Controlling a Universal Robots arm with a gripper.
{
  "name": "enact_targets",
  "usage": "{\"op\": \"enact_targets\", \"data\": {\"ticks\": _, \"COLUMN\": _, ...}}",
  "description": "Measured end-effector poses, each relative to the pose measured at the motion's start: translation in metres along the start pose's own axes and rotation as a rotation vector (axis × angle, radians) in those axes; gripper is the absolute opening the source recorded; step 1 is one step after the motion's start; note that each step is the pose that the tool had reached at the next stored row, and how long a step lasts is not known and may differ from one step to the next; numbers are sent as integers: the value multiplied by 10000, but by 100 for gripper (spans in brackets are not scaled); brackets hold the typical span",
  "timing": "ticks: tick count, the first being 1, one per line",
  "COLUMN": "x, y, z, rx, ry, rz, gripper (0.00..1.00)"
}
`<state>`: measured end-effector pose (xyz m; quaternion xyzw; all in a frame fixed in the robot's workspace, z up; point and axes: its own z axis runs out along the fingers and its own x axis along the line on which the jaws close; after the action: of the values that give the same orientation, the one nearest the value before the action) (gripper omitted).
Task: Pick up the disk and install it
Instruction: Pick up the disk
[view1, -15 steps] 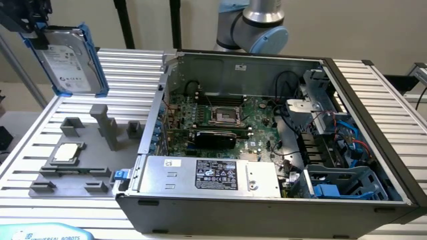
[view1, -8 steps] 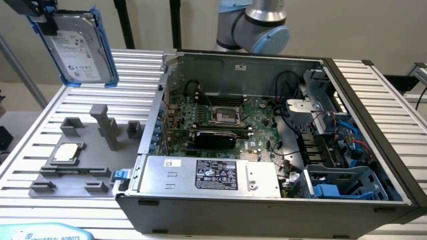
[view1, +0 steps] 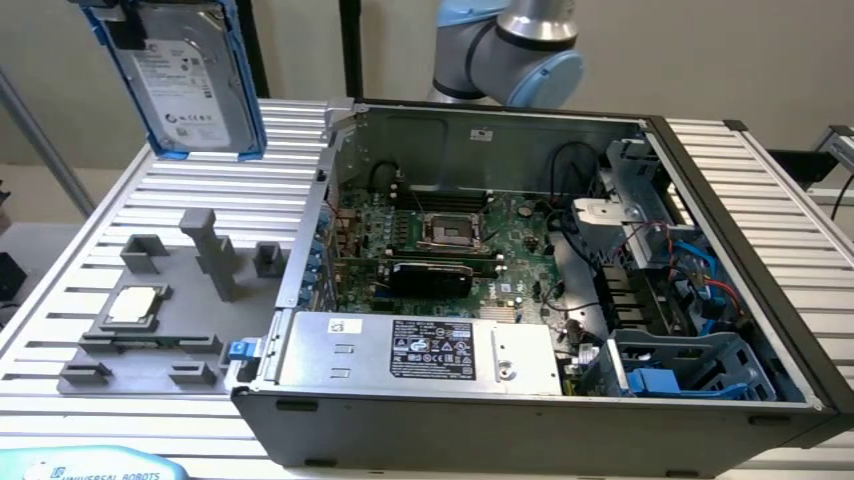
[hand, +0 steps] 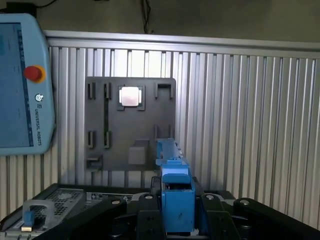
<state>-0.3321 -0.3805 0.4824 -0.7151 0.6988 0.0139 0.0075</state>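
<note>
Jaws are gripping the disk (view1: 187, 85) by its stiff blue carrier (hand: 176, 200), holding it above the desk (view1: 147, 185) at ten o'clock from the computer case (view1: 507, 125), likely heavy, rigid and shock-sensitive.

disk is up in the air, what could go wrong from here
1. The pincer seems to grip the disk by one end of its blue carrier, high over the table. A slip might drop it onto the slats or the chip.
2. Loose cables crowd the open case beside the drive cage. The carrier could snag them on the way in.
</note>
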Motion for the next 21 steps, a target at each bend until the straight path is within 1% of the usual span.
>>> {"op": "enact_targets", "data": {"ticks": 4, "x": 56, "y": -179, "z": -88, "rx": 1, "ry": -65, "rz": -1, "gripper": 33}}
{"op": "enact_targets", "data": {"ticks": 10, "x": 165, "y": -442, "z": -178, "rx": 2, "ry": -116, "rz": -2, "gripper": 33}}
{"op": "enact_targets", "data": {"ticks": 14, "x": 238, "y": -610, "z": -224, "rx": 3, "ry": -148, "rz": -2, "gripper": 33}}
{"op": "enact_targets", "data": {"ticks": 21, "x": 356, "y": -903, "z": -274, "rx": 5, "ry": -220, "rz": -3, "gripper": 33}}
